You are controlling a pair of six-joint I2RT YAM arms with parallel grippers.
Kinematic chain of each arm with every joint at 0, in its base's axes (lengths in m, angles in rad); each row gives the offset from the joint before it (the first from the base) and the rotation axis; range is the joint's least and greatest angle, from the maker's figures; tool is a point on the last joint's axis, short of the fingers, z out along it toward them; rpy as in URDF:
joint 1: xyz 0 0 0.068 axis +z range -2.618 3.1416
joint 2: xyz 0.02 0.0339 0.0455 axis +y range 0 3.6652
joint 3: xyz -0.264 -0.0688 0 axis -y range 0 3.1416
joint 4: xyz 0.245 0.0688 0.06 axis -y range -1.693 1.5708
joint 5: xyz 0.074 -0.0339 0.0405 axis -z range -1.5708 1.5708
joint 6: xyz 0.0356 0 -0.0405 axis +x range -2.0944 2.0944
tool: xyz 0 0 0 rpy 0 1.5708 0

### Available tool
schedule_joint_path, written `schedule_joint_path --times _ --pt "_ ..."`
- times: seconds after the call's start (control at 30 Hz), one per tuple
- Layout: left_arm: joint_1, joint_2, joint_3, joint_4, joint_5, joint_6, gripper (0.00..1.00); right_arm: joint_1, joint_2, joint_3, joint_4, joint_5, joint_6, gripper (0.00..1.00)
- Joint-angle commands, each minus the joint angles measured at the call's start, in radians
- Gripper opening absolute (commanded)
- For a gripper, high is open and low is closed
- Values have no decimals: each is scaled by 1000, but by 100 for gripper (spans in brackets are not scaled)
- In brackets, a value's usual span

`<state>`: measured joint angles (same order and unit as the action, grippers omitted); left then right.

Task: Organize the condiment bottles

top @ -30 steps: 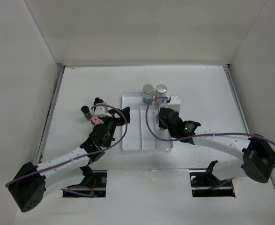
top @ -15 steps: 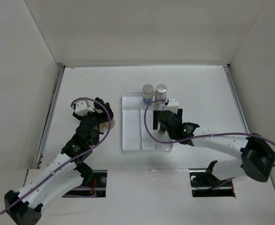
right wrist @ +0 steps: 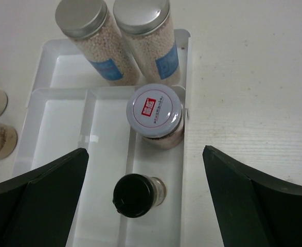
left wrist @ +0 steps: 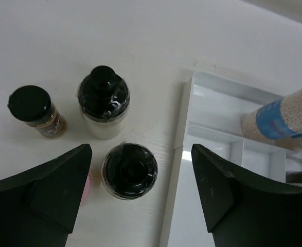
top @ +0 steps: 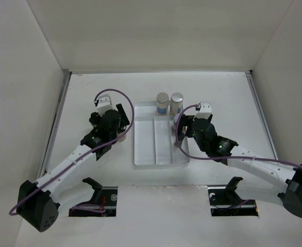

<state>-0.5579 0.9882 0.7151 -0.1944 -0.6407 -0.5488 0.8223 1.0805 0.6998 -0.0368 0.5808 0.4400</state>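
Two silver-capped condiment bottles (right wrist: 81,15) (right wrist: 141,13) with blue labels stand in the far compartment of the white tray (right wrist: 53,91). In its right compartment stand a white-lidded bottle (right wrist: 155,109) and a small black-capped bottle (right wrist: 134,194). My right gripper (right wrist: 144,152) hovers open above these two, touching neither. Left of the tray, my left gripper (left wrist: 140,149) is open over a black-capped bottle (left wrist: 129,170), fingers apart from it. A second black pointed-cap bottle (left wrist: 103,98) and a small brown bottle (left wrist: 35,109) stand just beyond.
A pink patch (left wrist: 89,182) shows beside the left finger. The tray's rim (left wrist: 177,154) runs right next to the bottle under my left gripper. White walls (top: 17,77) close the table on three sides. The tray's middle compartment (top: 162,140) holds nothing.
My right gripper has opened and risen, leaving the small black-capped bottle standing in the tray. The left arm has swung left over the bottles beside the tray.
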Motion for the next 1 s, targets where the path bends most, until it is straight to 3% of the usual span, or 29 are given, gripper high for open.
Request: schedule_joint_path --times 0.0,0.33,0.73,0.97 --pt "2 36 47 -1 24 18 74 -10 -4 -29 113 -68 -6 100" --pt "-29 99 35 -10 9 16 49 -10 9 -37 138 -81 0 100" --pt "-4 162 9 68 -7 21 35 -10 -7 -49 137 -79 2 100" --pt "-21 130 29 66 -25 30 19 -18 -24 -59 138 -78 6 100"
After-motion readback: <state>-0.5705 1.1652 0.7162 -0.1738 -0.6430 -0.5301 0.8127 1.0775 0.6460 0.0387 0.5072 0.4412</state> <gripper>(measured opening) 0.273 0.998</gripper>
